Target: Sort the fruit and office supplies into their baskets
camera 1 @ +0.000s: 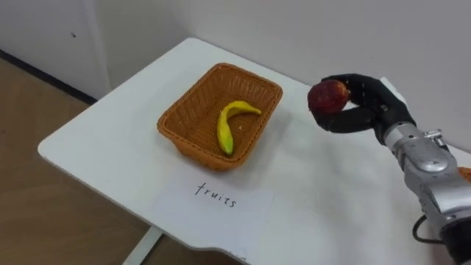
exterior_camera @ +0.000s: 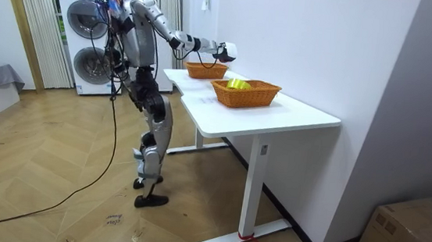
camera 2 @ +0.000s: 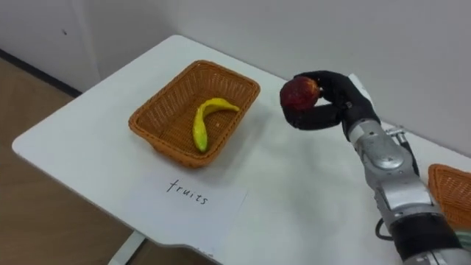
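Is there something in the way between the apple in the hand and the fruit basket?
Nothing visible. The right hand holds the apple above bare table, to the right of the basket; the banana inside leaves free room.

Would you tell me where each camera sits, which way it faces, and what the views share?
Left eye view: on the robot's head, looking down at the table and a basket holding a banana; its right hand and forearm show, gripping an apple.
Right eye view: same head, a little to the right, same aim; a second basket peeks in at right.
Room view: standing off the table's end, facing the whole standing robot, washing machines behind.
All share the table and the apple in hand.
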Controlling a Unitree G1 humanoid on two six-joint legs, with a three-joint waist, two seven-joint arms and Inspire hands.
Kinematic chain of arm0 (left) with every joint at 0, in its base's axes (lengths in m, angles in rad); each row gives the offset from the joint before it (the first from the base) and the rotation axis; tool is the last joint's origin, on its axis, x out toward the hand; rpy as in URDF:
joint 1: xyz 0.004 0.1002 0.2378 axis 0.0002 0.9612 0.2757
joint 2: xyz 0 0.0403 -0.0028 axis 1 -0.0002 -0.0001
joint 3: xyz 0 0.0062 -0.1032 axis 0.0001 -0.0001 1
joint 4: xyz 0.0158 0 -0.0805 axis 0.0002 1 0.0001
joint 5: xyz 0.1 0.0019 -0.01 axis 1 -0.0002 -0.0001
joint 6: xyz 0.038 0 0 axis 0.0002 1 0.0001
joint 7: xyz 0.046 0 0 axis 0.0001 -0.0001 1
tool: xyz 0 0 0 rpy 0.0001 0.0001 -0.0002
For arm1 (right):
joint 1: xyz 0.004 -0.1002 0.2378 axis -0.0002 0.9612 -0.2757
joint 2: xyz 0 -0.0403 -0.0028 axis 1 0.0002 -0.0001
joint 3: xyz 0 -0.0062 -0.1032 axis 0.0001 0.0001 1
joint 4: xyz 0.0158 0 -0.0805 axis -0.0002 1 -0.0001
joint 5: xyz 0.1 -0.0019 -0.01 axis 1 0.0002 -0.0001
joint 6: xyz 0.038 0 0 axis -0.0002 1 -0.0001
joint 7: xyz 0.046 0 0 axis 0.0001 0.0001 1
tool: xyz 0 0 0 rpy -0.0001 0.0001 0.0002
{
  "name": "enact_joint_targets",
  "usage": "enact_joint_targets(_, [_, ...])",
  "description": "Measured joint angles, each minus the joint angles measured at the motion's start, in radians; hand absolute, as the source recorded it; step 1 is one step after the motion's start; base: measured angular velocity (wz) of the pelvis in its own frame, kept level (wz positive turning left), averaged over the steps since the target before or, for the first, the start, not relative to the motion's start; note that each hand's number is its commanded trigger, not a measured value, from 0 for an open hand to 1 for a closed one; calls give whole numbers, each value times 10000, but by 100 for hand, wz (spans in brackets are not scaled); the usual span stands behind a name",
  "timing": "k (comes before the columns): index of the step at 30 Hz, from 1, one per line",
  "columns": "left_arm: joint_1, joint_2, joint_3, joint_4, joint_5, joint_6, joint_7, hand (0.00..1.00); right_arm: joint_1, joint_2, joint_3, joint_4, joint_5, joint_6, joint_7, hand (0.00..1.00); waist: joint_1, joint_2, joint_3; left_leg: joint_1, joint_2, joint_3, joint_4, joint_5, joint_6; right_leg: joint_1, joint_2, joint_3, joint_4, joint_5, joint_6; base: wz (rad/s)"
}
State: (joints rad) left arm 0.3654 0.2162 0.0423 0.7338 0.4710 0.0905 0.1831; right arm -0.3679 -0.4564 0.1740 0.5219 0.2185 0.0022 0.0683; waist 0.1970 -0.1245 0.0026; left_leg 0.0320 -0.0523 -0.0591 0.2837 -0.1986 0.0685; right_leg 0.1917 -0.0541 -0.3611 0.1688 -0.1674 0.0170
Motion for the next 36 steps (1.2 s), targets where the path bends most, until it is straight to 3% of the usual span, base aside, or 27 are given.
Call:
enact_joint_targets(5, [5, 1, 59, -9, 29, -17, -213, 0, 8, -24, -3, -587, -173, 1, 6, 100, -23, 9, 9, -44, -80, -25, 81, -31, 14, -8, -62, -7, -4, -72, -30, 0])
enact_joint_targets(11, [26, 47, 153, -18, 27, -40, -294, 0, 9, -25, -1, -1576, -385, -10, 114, 100, -6, -123, -19, -33, -171, -5, 97, -19, 72, 44, -137, -118, 4, -213, 14, 3])
enact_joint_targets(23, [17, 105, 153, -17, 17, -26, -439, 0, 256, 21, 39, -2237, -1101, 2, 80, 100, 75, -211, 42, 144, -149, -34, -53, -88, 81, 153, -112, -147, 14, -212, 39, 0])
enact_joint_targets(30, [4, 98, 367, -30, 30, 151, -929, 0, 287, 21, 37, -2237, -1868, 8, 80, 100, 318, -321, -9, 160, -157, -98, -80, -87, 80, 179, -101, -261, 18, -216, 46, 1])
enact_joint_targets(36, [-24, 116, 424, -47, 41, 187, -1101, 0, 287, 21, 229, -2239, -1877, 8, 83, 100, 596, -459, 42, 132, -166, -214, -64, -88, 74, 179, -118, -283, 38, -219, 50, 4])
